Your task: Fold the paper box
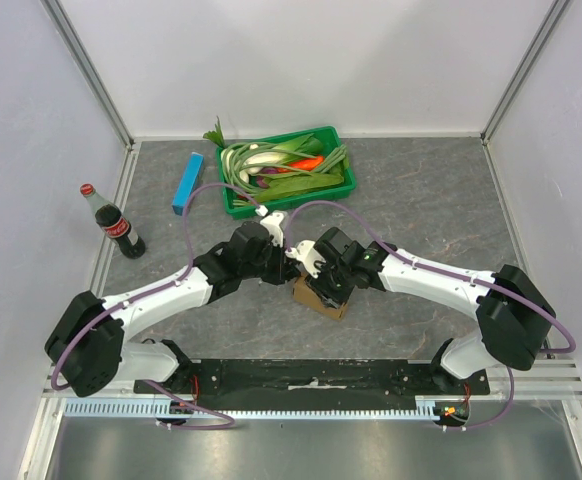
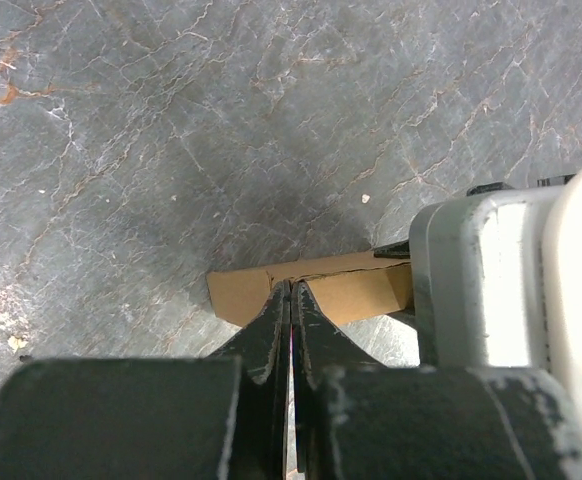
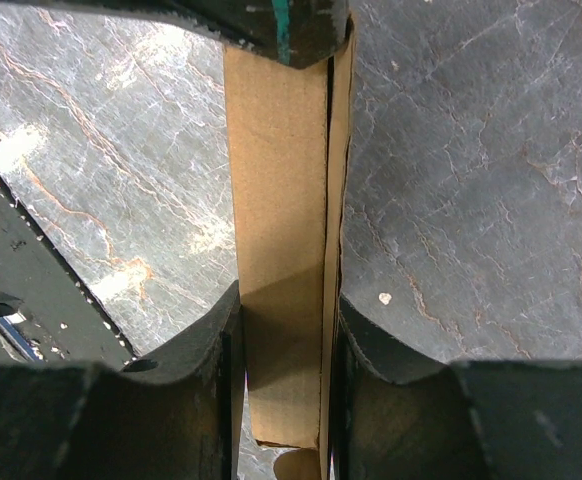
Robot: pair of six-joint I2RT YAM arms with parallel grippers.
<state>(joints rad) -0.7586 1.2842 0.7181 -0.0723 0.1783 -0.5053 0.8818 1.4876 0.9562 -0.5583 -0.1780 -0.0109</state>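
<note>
The paper box (image 1: 323, 299) is a brown cardboard piece, partly folded, held off the grey table between both arms just in front of the bases. My right gripper (image 1: 318, 281) is shut on it: in the right wrist view its fingers (image 3: 206, 350) press both sides of the folded cardboard strip (image 3: 276, 180). My left gripper (image 1: 291, 252) meets the box from the other side. In the left wrist view its gripper (image 2: 290, 286) has its jaws pressed together at the cardboard's (image 2: 356, 290) seam edge. The left gripper's tip shows at the strip's far end (image 3: 271, 25).
A green tray (image 1: 349, 180) of vegetables stands at the back centre. A slim blue box (image 1: 187, 183) lies to its left, and a cola bottle (image 1: 117, 226) stands further left. White walls enclose the table. The right gripper body (image 2: 511, 280) crowds the left wrist view.
</note>
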